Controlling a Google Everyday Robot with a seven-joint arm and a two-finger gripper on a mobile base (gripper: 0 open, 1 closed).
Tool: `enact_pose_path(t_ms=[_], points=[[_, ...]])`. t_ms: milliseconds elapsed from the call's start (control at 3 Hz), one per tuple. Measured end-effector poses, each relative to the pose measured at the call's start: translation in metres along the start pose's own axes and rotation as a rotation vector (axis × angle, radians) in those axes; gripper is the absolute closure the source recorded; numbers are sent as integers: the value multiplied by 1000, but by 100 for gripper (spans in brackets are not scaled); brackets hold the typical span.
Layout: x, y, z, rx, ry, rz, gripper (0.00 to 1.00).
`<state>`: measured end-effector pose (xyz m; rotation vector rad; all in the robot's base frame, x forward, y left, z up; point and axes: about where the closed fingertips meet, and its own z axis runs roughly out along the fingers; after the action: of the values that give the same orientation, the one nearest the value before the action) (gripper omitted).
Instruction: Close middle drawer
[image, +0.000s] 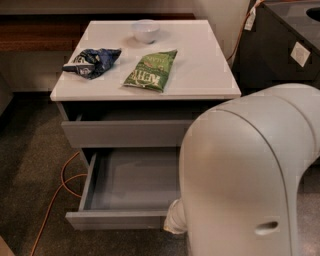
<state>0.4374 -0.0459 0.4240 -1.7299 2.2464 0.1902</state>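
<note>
The middle drawer (117, 220) of a grey cabinet (220, 93) is pulled far out. Its flat grey tray (135, 180) looks bare, and its low front panel faces me at the bottom. My big pale arm (245, 175) fills the right foreground and hides the drawer's right part. My gripper is at the right end of the drawer's front panel, almost all hidden behind the arm. Only a pale end piece (174, 224) shows against the panel.
The upper drawer (125, 133) stands slightly out, with a dark gap above it. On the cabinet top lie a green chip bag (151, 70), a dark blue bag (92, 62) and a white bowl (145, 30). An orange cable (62, 187) runs over the floor at left. A dark unit (287, 45) stands at right.
</note>
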Motion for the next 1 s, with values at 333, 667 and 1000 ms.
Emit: enact_pose_path(t_ms=[333, 667, 1000], points=[[2, -17, 3, 35, -35, 12, 100], [1, -32, 8, 57, -79, 9, 100], [-3, -45, 15, 74, -141, 9, 100]])
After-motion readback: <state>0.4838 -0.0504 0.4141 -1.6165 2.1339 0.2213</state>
